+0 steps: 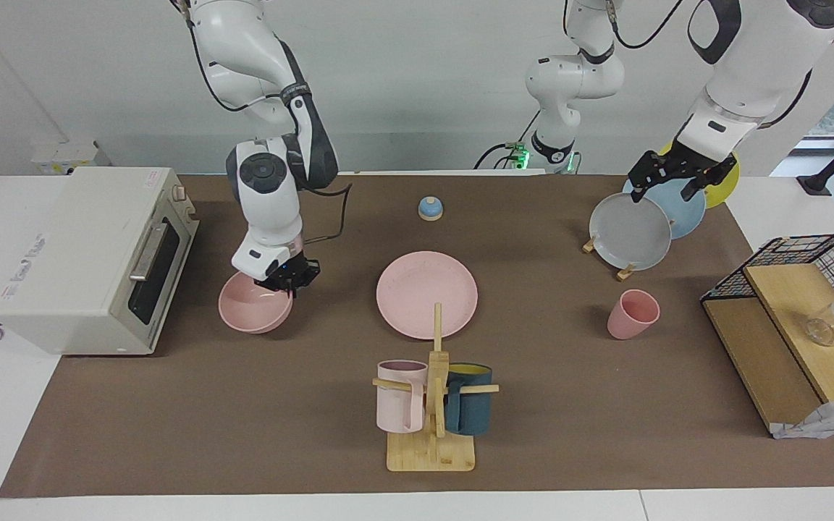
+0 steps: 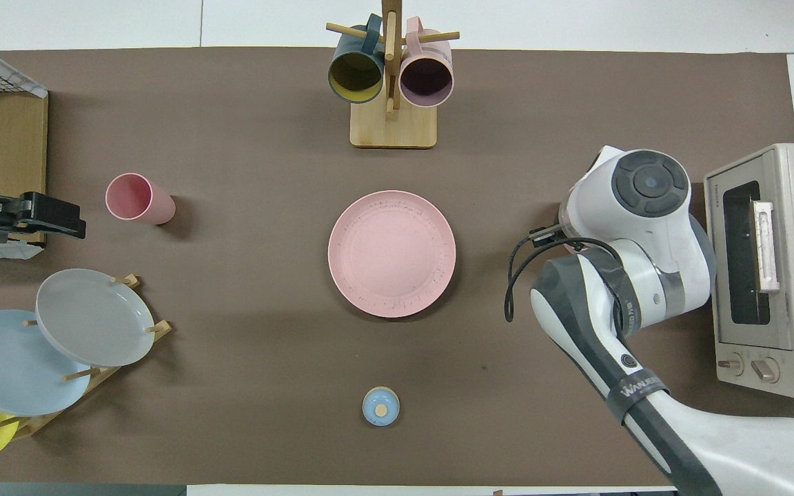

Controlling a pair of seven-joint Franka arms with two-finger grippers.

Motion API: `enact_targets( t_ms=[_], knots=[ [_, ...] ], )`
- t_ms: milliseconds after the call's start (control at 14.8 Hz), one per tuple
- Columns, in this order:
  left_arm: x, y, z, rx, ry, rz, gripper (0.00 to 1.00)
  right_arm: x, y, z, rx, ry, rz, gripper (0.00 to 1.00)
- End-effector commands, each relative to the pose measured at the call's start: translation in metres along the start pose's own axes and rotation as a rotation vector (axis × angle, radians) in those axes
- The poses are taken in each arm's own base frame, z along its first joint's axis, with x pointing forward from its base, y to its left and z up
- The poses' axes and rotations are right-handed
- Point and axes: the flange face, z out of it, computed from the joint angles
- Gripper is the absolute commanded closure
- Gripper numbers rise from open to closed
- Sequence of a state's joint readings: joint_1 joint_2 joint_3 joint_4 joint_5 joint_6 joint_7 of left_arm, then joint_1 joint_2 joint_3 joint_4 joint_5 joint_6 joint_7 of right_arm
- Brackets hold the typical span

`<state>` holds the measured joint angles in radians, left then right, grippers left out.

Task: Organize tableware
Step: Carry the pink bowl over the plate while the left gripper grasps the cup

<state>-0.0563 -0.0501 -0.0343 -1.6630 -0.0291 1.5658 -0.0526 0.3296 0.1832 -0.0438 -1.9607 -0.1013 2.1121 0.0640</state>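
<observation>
The pink plate (image 1: 426, 293) (image 2: 391, 253) lies flat in the middle of the table. The pink bowl (image 1: 252, 310) stands toward the right arm's end, in front of the toaster oven. My right gripper (image 1: 285, 288) is down at the bowl's rim on the side toward the plate. In the overhead view the right arm (image 2: 617, 275) hides the bowl and that gripper. The pink cup (image 1: 633, 313) (image 2: 138, 198) stands upright toward the left arm's end. My left gripper (image 1: 670, 187) (image 2: 69, 219) waits open and empty in the air over the plate rack.
A toaster oven (image 1: 91, 253) (image 2: 769, 269) stands at the right arm's end. A wooden mug tree (image 1: 431, 405) with two handled mugs is farther out than the plate. A rack with grey, blue and yellow plates (image 1: 630, 231), a wire shelf (image 1: 793, 318) and a small blue bell (image 1: 430, 208) are also here.
</observation>
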Motion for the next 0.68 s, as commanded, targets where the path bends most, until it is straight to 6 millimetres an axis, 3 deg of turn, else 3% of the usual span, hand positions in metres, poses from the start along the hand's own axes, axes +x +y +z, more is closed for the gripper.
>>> enact_targets(
  t_ms=[0, 135, 270, 338, 473, 608],
  knots=[
    [-0.005, -0.001, 0.0, 0.004, 0.024, -0.006, 0.0, 0.044, -0.072, -0.068, -0.028, -0.019, 0.038, 1.0],
    [0.006, -0.001, 0.011, 0.003, 0.032, -0.011, 0.0, 0.055, -0.143, -0.088, -0.038, -0.028, 0.08, 1.0],
    [0.033, 0.003, 0.045, 0.001, 0.024, -0.005, 0.0, 0.061, -0.219, -0.082, -0.059, -0.023, 0.17, 1.0],
    [0.05, 0.004, 0.07, 0.0, 0.01, -0.006, 0.0, 0.066, -0.248, -0.078, -0.056, -0.004, 0.207, 1.0],
    [0.077, 0.01, 0.112, -0.002, 0.005, -0.015, 0.0, 0.066, -0.289, -0.067, -0.035, 0.03, 0.232, 1.0],
    [0.092, 0.014, 0.144, -0.004, 0.006, -0.06, 0.0, 0.065, -0.3, -0.064, -0.012, 0.055, 0.248, 1.0]
  ],
)
